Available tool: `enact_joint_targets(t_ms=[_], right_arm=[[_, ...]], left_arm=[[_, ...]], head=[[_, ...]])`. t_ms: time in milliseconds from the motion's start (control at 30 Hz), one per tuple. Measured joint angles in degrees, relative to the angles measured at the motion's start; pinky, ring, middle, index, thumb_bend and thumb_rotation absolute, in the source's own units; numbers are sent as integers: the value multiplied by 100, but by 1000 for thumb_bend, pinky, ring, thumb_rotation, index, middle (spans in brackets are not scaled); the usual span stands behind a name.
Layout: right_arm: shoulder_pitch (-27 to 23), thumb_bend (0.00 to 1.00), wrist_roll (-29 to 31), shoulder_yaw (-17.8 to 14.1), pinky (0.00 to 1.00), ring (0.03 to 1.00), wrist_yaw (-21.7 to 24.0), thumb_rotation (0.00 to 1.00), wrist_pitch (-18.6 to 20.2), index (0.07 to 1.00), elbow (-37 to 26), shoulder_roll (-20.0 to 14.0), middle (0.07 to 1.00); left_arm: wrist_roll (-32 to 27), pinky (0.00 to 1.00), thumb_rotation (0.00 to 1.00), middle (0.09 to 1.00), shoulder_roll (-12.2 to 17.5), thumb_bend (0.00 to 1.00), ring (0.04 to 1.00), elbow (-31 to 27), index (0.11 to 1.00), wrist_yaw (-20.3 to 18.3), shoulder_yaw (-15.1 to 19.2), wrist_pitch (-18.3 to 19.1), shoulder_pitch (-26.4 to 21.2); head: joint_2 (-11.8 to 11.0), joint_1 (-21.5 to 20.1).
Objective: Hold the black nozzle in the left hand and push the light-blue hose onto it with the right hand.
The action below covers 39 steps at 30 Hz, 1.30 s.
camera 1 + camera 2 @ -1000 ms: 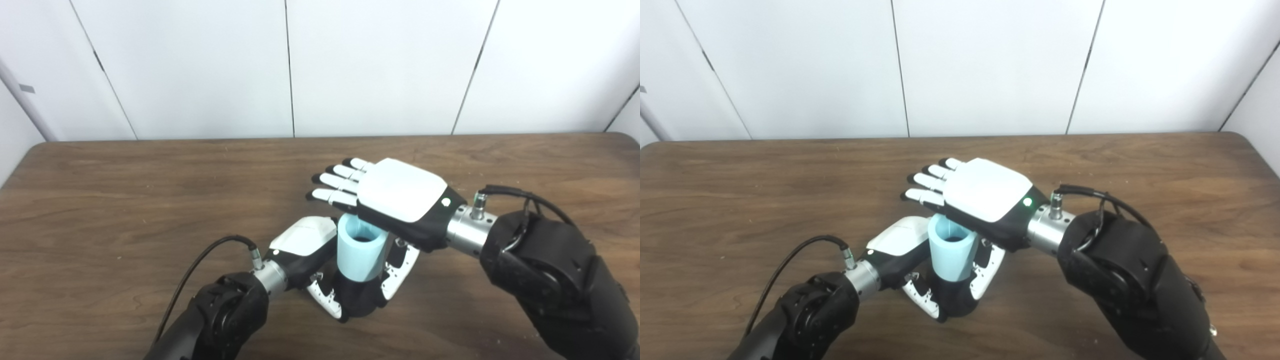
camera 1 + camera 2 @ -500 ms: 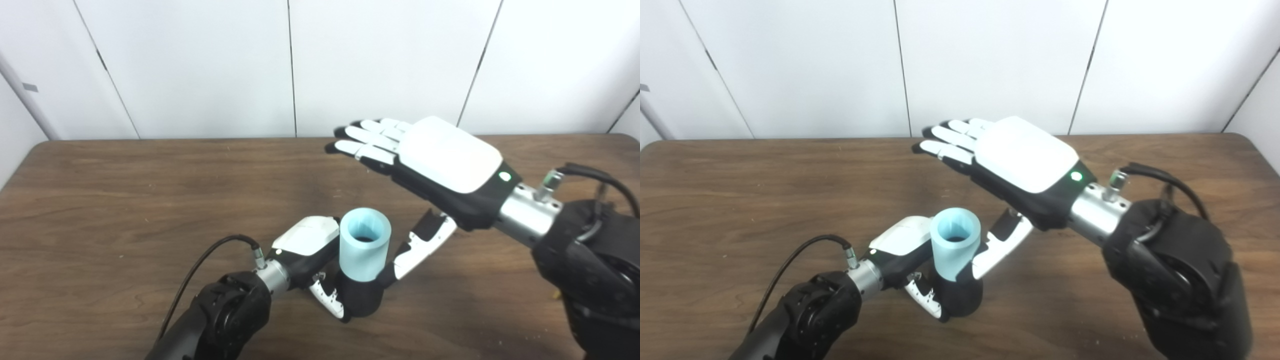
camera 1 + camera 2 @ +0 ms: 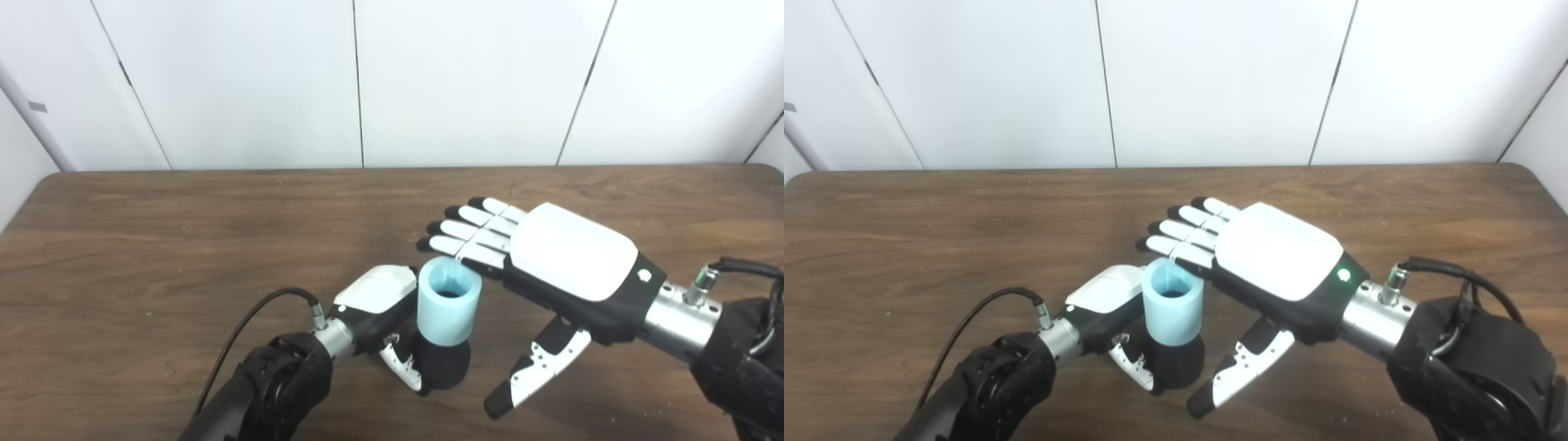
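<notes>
The black nozzle [image 3: 442,366] stands upright on the table, and my left hand [image 3: 375,298] is shut around its base. The light-blue hose [image 3: 446,305], a short open-topped tube, sits on top of the nozzle and shows in the right eye view too [image 3: 1172,304]. My right hand [image 3: 554,269] is open and flat, palm down, just right of the hose. Its fingertips [image 3: 442,229] lie near the hose's far rim, and its thumb hangs down to the right of the nozzle. It holds nothing.
The brown wooden table [image 3: 153,245] runs to a white panelled wall behind. A black cable [image 3: 257,318] loops from my left wrist. A cable [image 3: 1451,278] also loops at my right wrist.
My right hand lifted off the hose top, rose up and back to the right, and ended higher up with fingers flat. The left hand and nozzle stayed put.
</notes>
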Motion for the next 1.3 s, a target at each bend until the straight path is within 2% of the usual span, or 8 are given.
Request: enact_joint_targets(t_ms=[267, 300, 400, 733, 833, 1300], right_arm=[[270, 667, 57, 23, 1000, 1000, -251, 999, -358, 971, 46, 13, 1000], [287, 667, 50, 34, 1000, 1000, -257, 1000, -396, 976, 68, 16, 1000], [384, 668, 10, 110, 1000, 1000, -259, 1000, -407, 982, 108, 51, 1000], [582, 676, -106, 160, 1000, 1000, -269, 1000, -508, 956, 180, 167, 991], [659, 692, -267, 178, 1000, 1000, -269, 1000, -586, 953, 189, 169, 991], [746, 700, -390, 165, 1000, 1000, -333, 1000, -628, 926, 223, 184, 969]], left_arm=[[4, 1000, 0, 553, 10, 511, 760, -1, 431, 0, -9, 1, -6], [9, 1000, 0, 523, 12, 516, 759, -2, 454, 0, -14, 0, -9], [49, 1000, 0, 495, 22, 521, 758, -2, 474, 0, -49, 0, -34], [148, 1000, 0, 492, 41, 521, 774, -2, 477, -1, -103, 1, -63], [149, 1000, 0, 541, 44, 512, 776, -4, 429, -4, -103, 7, -63], [124, 1000, 0, 541, 44, 514, 762, -25, 441, -26, -102, 36, -63]], head=[[9, -17], [17, -9], [26, -9], [9, -26], [9, -18], [26, -44]])
